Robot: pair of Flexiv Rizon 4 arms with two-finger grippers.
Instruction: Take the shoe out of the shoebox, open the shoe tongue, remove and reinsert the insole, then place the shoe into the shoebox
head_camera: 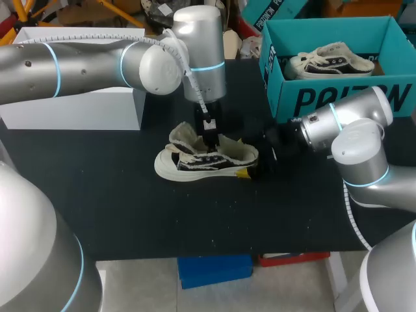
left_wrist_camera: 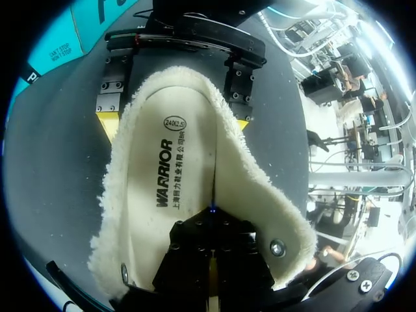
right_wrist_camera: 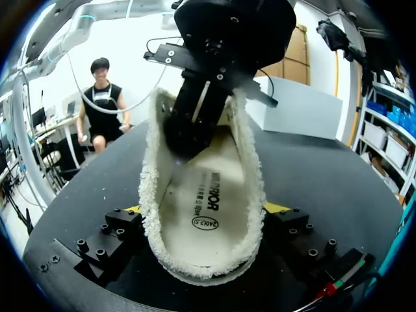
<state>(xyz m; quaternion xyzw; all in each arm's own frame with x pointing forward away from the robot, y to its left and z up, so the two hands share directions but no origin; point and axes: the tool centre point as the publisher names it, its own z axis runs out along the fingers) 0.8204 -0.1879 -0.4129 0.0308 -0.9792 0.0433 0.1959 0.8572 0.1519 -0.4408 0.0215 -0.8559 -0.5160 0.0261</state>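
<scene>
A black-and-white shoe (head_camera: 195,162) with a fleecy lining lies on its sole in the middle of the black table. My right gripper (head_camera: 250,170) stands wide at the heel, one yellow-tipped finger on each side, shut on the shoe (right_wrist_camera: 250,195). Its fingertips (left_wrist_camera: 108,123) show pressed against the sides of the sole. My left gripper (head_camera: 209,140) comes down from above into the shoe's mouth, fingers shut. Its tips (left_wrist_camera: 212,218) rest on the white printed insole (left_wrist_camera: 169,169), which lies flat inside the shoe. The teal shoebox (head_camera: 338,97) stands open at the back right.
A second shoe (head_camera: 331,62) lies inside the shoebox. A white box (head_camera: 78,107) stands at the back left under my left arm. Bare black tabletop (head_camera: 195,221) stretches in front of the shoe.
</scene>
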